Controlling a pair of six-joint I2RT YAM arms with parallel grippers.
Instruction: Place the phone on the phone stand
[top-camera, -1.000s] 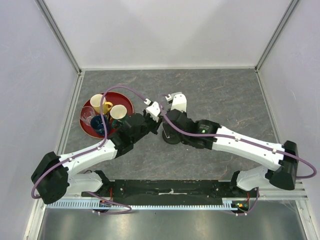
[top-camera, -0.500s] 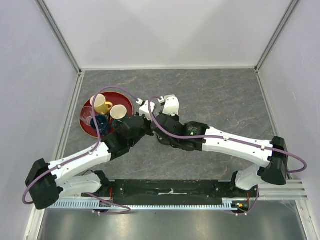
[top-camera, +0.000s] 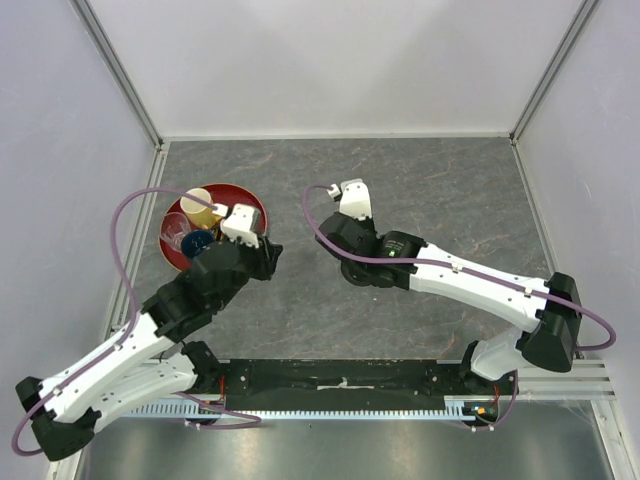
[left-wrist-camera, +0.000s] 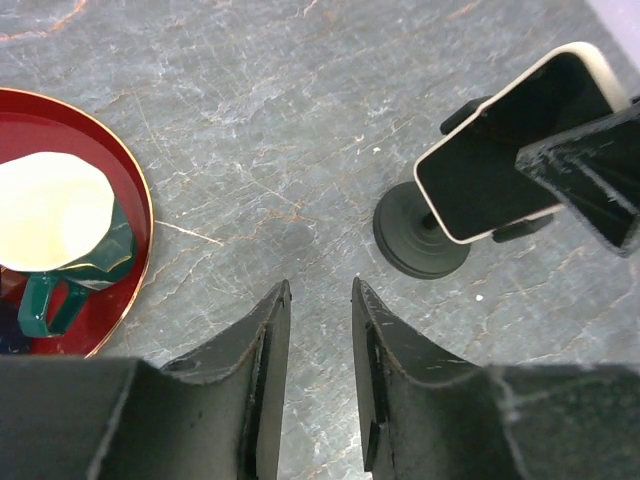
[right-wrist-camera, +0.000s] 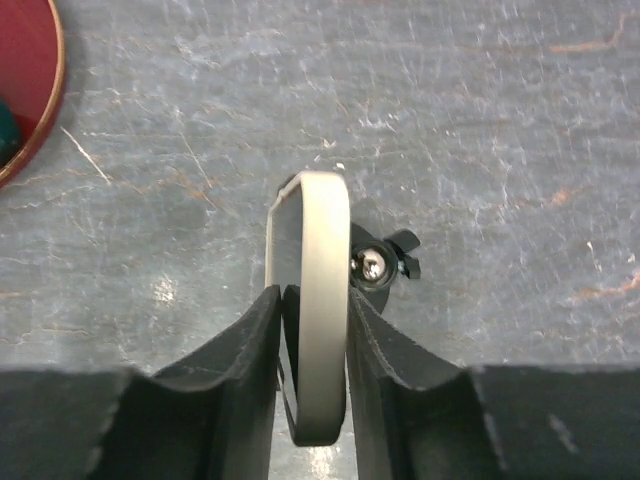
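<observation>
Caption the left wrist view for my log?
Phone resting on the phone stand, right gripper open around it; left gripper open and empty.

black-screened, cream-edged phone (left-wrist-camera: 512, 150); red tray (left-wrist-camera: 120, 190)

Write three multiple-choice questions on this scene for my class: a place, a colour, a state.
1. In the left wrist view, the red tray lies where from the phone stand? A left B right C behind it
2. The edge of the phone is: A blue B pale cream C red
3. Which gripper holds the phone? A left B neither C right
Answers: 1 A, the tray sits left of the stand. 2 B, a cream rim frames the black screen. 3 B, the right gripper is open around it.
</observation>
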